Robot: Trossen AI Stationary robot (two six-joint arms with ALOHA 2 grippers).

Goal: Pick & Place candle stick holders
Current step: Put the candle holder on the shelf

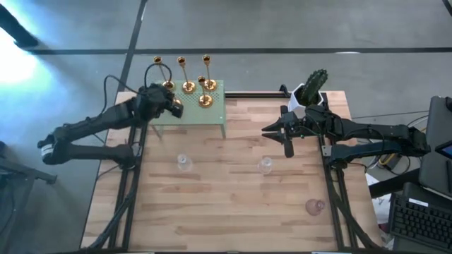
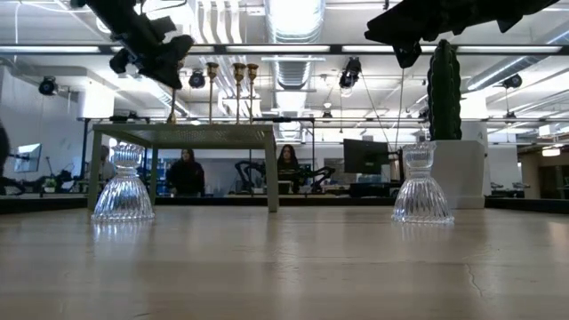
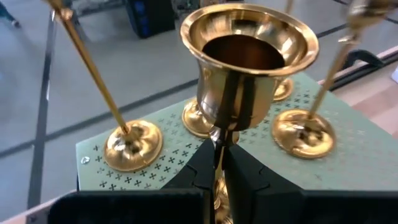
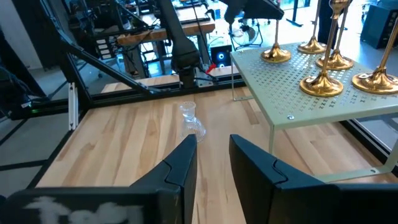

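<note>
- Your left gripper (image 3: 219, 163) is clenched on the thin stem of a gold candlestick (image 3: 249, 65), just under its cup, holding it at the left edge of the pale green perforated stand (image 1: 212, 113). From these views you cannot tell whether its base touches the stand yet.
- Just past it, four more gold candlesticks (image 1: 188, 86) stand upright on the stand, close together.
- Your right gripper (image 4: 212, 163) hangs above the tabletop (image 1: 233, 212) with nothing between its parted fingers, to the right of the stand and beside the white pot with the cactus (image 1: 314, 86).
- Out on the tabletop, two clear glass holders sit apart from each other: one left of centre (image 1: 184, 163), one right of centre (image 1: 265, 165) and near your right gripper.
- A pinkish glass holder (image 1: 314, 206) sits near the right front edge, well apart from the rest.
- Judged from this layout, the gold pieces are nearly all placed; you likely have the held one to set down, then the three glass holders left to move.
</note>
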